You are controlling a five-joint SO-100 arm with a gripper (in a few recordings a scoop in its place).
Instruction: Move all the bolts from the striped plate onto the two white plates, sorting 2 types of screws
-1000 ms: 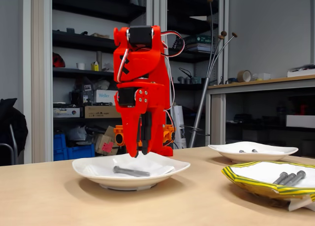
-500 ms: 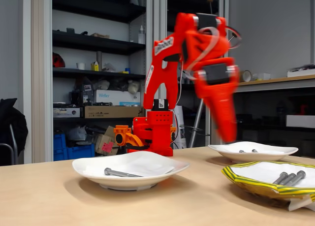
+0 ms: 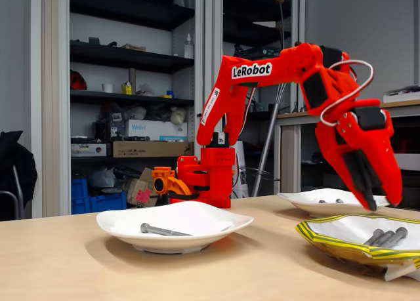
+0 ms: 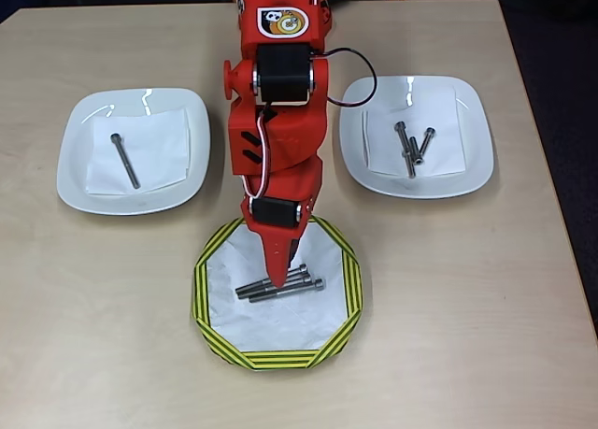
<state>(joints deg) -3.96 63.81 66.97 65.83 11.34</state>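
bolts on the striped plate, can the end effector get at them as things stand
Probably yes. The end effector hangs right above the long bolts on the striped plate, and nothing lies between them.

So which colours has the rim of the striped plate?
Yellow with green and black stripes on the striped plate, clearest in the overhead view.

Fingers over the striped plate

The red arm reaches down the desk (image 4: 486, 289) and its fingers (image 4: 277, 278) point into the striped plate (image 4: 348, 284), tips right at the cluster of long bolts (image 4: 280, 286) lying there; whether they touch cannot be told. Off to the left of the fingers and further up, a white plate (image 4: 75, 181) carries a single long bolt (image 4: 124, 160) on a paper sheet. To their right, the other white plate (image 4: 476, 167) holds several short bolts (image 4: 412, 149).
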